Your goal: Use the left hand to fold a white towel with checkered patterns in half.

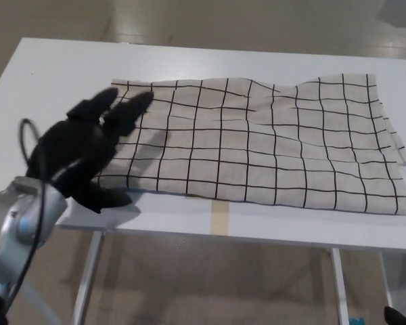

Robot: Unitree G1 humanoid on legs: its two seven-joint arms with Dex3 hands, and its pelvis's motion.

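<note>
From my seat the light is even and bright, falling from above; the white table [271, 223] shows no glare. My left hand [88, 152] is motion-blurred, casting a soft shadow on the towel [257, 142] just beside it
</note>
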